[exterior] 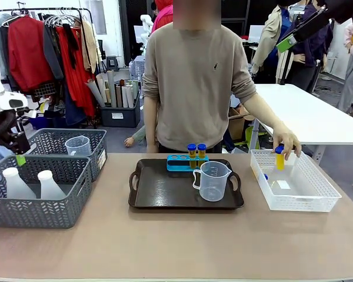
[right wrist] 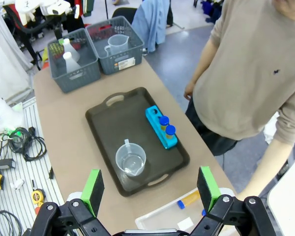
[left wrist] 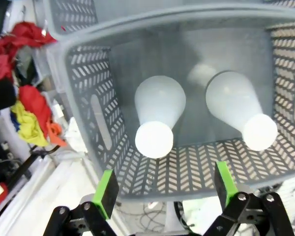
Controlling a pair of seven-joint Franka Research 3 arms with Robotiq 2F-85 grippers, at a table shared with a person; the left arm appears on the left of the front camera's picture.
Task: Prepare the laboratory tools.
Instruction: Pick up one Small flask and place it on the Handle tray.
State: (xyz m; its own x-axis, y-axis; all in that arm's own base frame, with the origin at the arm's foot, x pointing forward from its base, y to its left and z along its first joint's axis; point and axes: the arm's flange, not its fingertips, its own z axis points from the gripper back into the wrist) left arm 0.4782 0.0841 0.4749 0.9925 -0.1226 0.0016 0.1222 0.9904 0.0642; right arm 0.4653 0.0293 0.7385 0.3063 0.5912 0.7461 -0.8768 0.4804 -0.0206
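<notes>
L claw [left wrist: 165, 188] apart over grey basket [left wrist: 88, 83] w/ two conical flasks [left wrist: 160, 105]; R claw [right wrist: 151, 188] apart, high above table [right wrist: 64, 123]. Person's hand [exterior: 288, 143] held blue-capped tube [exterior: 280, 160] in white basket [exterior: 294, 205].

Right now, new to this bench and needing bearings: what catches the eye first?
A person's hand holds a blue-capped yellow tube at the white basket on the right. A clear jug stands on the dark middle tray; the open left gripper hovers over two white flasks.
</notes>
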